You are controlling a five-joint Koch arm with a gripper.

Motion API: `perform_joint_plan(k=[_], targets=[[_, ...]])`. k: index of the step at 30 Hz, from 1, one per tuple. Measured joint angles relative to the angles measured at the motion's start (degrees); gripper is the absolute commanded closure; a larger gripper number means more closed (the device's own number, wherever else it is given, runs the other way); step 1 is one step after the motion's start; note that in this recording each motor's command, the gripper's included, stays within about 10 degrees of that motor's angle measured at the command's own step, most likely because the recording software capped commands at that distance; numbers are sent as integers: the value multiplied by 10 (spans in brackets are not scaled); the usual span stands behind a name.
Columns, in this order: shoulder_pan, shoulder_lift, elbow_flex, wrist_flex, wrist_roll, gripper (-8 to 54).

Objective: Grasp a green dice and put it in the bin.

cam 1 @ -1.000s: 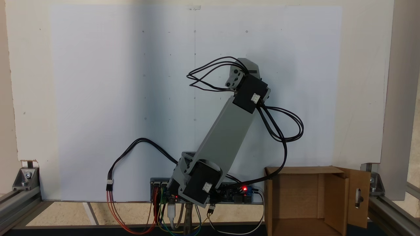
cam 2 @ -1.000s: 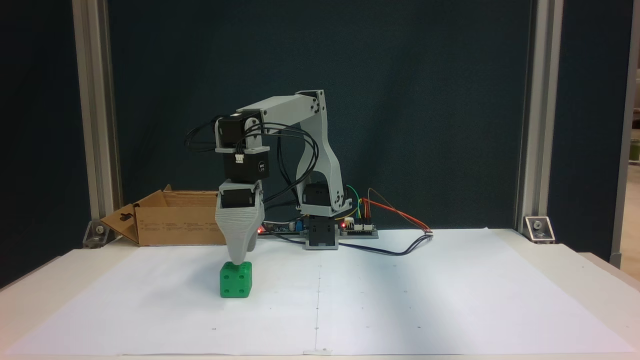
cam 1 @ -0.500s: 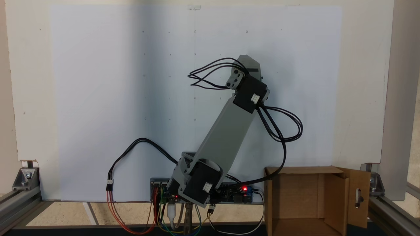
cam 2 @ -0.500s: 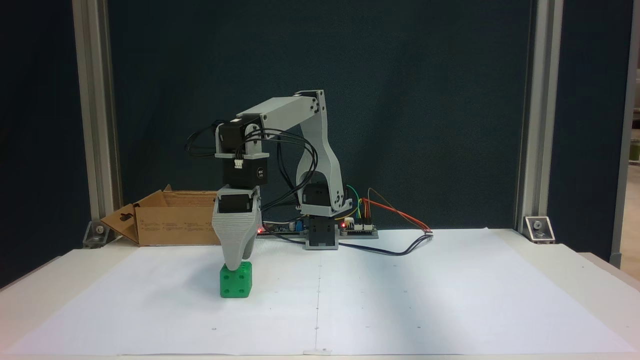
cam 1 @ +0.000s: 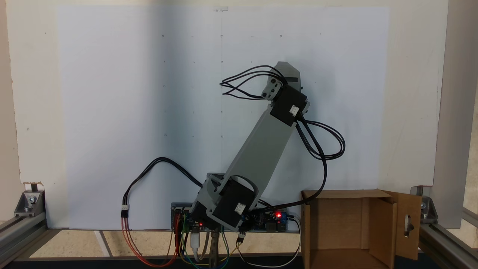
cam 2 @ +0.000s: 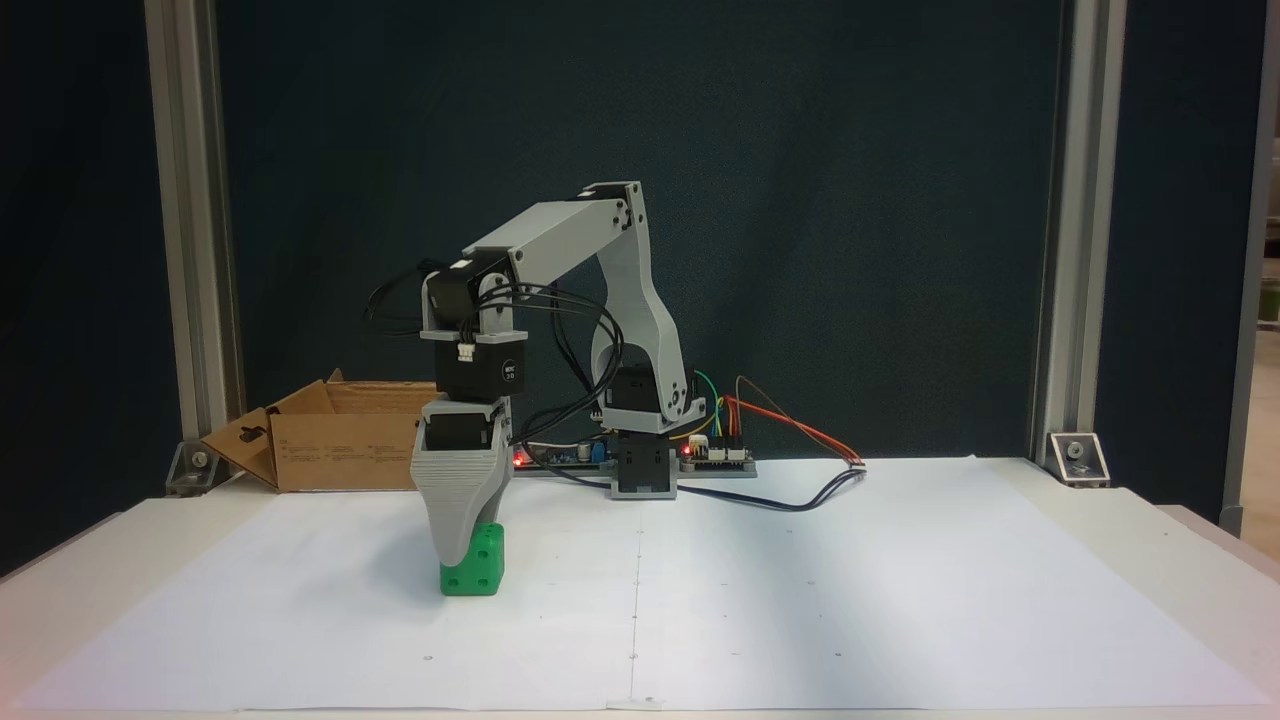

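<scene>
The white paper sheet (cam 2: pixel 850 590) lies bare across the whole middle and right of the table in a fixed view, so a gripper could sweep there with nothing in its path. At the left of that view the gripper (cam 2: pixel 455 555) hangs over the green dice (cam 2: pixel 478 570), its grey shell covering the dice's near left side, with bare paper all round them. Behind them stand the cardboard box (cam 2: pixel 340 450), its top open in the other fixed view (cam 1: pixel 347 224), the arm's base (cam 2: pixel 640 465) and a trailing black cable (cam 2: pixel 790 500).
</scene>
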Motion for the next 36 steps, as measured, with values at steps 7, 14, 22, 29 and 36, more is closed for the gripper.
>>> perform_joint_plan(k=[7,14,22,29,36], targets=[[-1,-13,7,-9,0,25],[-1,-26,7,-22,0,31],[-1,-30,11,-25,0,156],[2,-29,22,-46,0,340],[6,-23,23,-54,0,339]])
